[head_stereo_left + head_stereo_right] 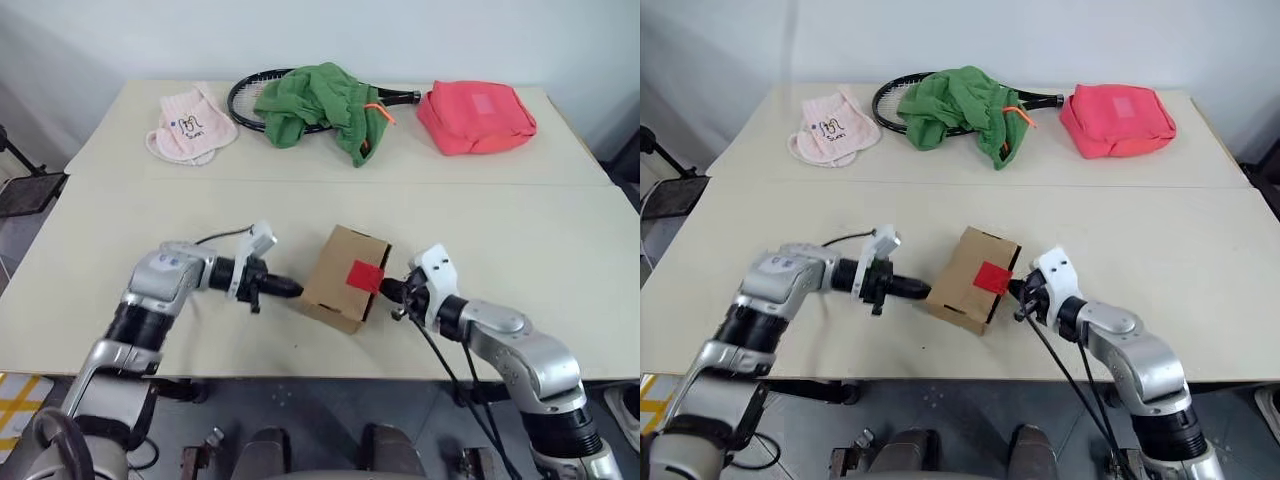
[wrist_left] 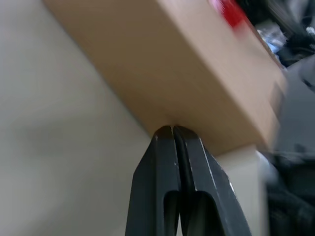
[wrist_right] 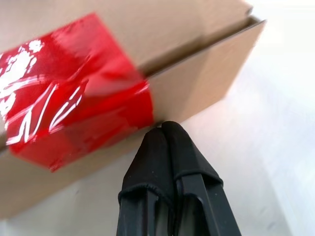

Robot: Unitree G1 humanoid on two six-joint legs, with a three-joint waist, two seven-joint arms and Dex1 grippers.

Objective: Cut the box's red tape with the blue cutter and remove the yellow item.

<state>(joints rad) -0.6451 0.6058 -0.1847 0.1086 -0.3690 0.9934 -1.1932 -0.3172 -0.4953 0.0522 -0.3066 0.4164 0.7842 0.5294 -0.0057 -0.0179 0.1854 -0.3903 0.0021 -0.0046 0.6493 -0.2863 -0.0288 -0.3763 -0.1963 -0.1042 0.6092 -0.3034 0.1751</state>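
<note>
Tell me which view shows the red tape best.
The right wrist view: the red tape is close, glossy, wrapped over the box's flap seam. Both eye views show a small red square; the left wrist view catches a blurred corner.

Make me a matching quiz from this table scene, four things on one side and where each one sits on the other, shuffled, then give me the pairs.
Things:
1. box
2. green cloth
3. pink-red bag
4. left gripper

Places:
A. draped over the black racket at the far edge
B. far right part of the table
C. between the two grippers, red tape on top
D. jaws shut, tip against the box's left side

Pairs: 1-C, 2-A, 3-B, 4-D
</note>
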